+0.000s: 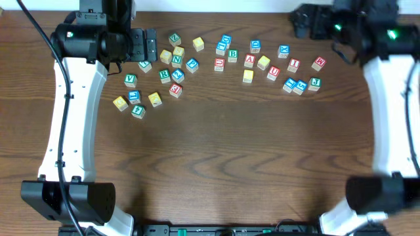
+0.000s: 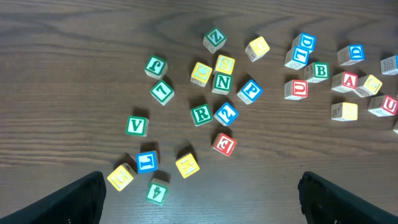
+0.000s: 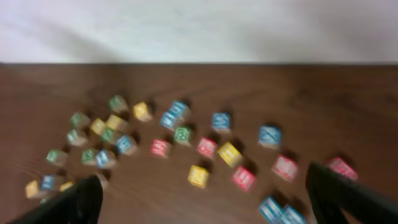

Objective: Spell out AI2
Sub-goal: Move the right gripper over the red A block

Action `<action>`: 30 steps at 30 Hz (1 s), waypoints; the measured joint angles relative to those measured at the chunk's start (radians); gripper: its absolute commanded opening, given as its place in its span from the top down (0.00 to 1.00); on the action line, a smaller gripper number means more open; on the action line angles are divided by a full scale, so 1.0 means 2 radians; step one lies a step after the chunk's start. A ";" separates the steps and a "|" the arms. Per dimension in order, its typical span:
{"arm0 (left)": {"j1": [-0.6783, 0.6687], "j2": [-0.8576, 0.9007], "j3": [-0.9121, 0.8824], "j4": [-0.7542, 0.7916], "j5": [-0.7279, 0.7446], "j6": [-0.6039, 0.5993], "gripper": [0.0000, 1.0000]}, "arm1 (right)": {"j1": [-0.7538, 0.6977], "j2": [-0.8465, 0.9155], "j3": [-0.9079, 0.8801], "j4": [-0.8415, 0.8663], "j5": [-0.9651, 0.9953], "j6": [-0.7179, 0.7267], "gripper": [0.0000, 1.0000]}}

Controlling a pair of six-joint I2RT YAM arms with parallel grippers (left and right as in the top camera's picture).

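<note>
Light-wood letter cubes lie scattered along the far half of the table. The red A cube point(image 1: 249, 60) point(image 2: 349, 81) sits mid-cluster, and the red I cube point(image 1: 293, 65) lies to its right, past the red U cube point(image 1: 273, 73). Several blue-printed cubes are there, and the one just right of the green R bears the 2. My left gripper point(image 1: 152, 46) point(image 2: 200, 199) hovers open over the left group, its fingers point(image 2: 81, 199) wide apart around nothing. My right gripper point(image 1: 299, 23) point(image 3: 202, 199) is open too, up at the far right and clear of every cube. The right wrist view is blurred.
Green, yellow and blue cubes crowd the left group, among them a green N point(image 2: 222, 82), a green R point(image 2: 200, 114) and a red cube point(image 2: 224, 144). The dark wooden table point(image 1: 216, 157) stretches bare toward the front. Both arm bases stand at the near corners.
</note>
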 measured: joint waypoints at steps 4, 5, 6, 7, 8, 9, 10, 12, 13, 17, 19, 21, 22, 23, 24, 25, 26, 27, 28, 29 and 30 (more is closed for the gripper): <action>0.000 0.000 0.000 0.000 0.000 -0.003 0.02 | 0.038 0.098 0.107 -0.046 -0.010 -0.002 0.01; 0.000 0.000 0.000 0.000 0.000 -0.003 0.03 | 0.045 0.117 0.123 -0.052 -0.010 -0.002 0.01; 0.000 0.000 0.000 0.000 0.000 -0.003 0.03 | 0.054 0.138 0.139 -0.061 -0.009 -0.002 0.01; 0.000 0.000 0.000 0.000 0.000 -0.003 0.03 | 0.063 0.158 0.151 -0.068 -0.006 -0.002 0.01; 0.000 0.000 0.000 0.000 0.000 -0.003 0.02 | 0.069 0.172 0.157 -0.069 -0.003 -0.002 0.01; 0.000 0.000 0.000 0.000 0.000 -0.004 0.03 | 0.076 0.188 0.160 -0.071 0.003 -0.002 0.01; 0.000 0.000 0.000 0.000 0.000 -0.004 0.02 | 0.084 0.203 0.161 -0.074 0.009 -0.002 0.01; 0.000 0.000 0.000 0.000 0.000 -0.005 0.02 | 0.094 0.230 0.161 -0.075 0.016 -0.002 0.01; 0.000 0.000 0.000 0.000 0.000 -0.005 0.02 | 0.099 0.241 0.161 -0.073 0.019 -0.002 0.01; 0.000 0.000 0.000 0.000 0.000 -0.005 0.03 | 0.110 0.272 0.161 -0.060 0.026 -0.002 0.07; 0.000 0.000 0.000 0.000 0.000 -0.005 0.02 | 0.110 0.281 0.161 -0.040 0.025 -0.002 0.22; 0.000 0.000 0.000 0.000 0.000 -0.005 0.02 | 0.112 0.284 0.161 -0.034 0.030 0.001 0.23; 0.000 0.000 0.000 0.000 0.000 -0.005 0.02 | 0.112 0.286 0.161 -0.031 0.038 0.007 0.23; 0.000 0.000 0.000 0.000 0.000 -0.005 0.02 | 0.113 0.288 0.162 -0.031 0.047 0.016 0.23; 0.000 0.000 0.000 0.000 0.000 -0.005 0.03 | 0.114 0.289 0.162 -0.031 0.061 0.029 0.23; 0.000 0.000 0.000 0.000 0.000 -0.005 0.02 | 0.115 0.293 0.162 -0.032 0.077 0.046 0.24; 0.000 0.000 0.000 0.000 0.000 -0.005 0.03 | 0.117 0.295 0.162 -0.032 0.095 0.060 0.25; 0.000 0.000 0.000 0.000 0.000 -0.005 0.03 | 0.118 0.299 0.162 -0.032 0.109 0.074 0.26; 0.000 0.000 0.000 0.000 0.000 -0.005 0.03 | 0.121 0.304 0.162 -0.032 0.127 0.088 0.27; 0.000 0.000 0.000 0.000 0.000 -0.005 0.03 | 0.124 0.309 0.162 -0.033 0.141 0.099 0.28; 0.000 0.000 0.000 0.000 0.000 -0.005 0.02 | 0.128 0.314 0.162 -0.033 0.153 0.109 0.28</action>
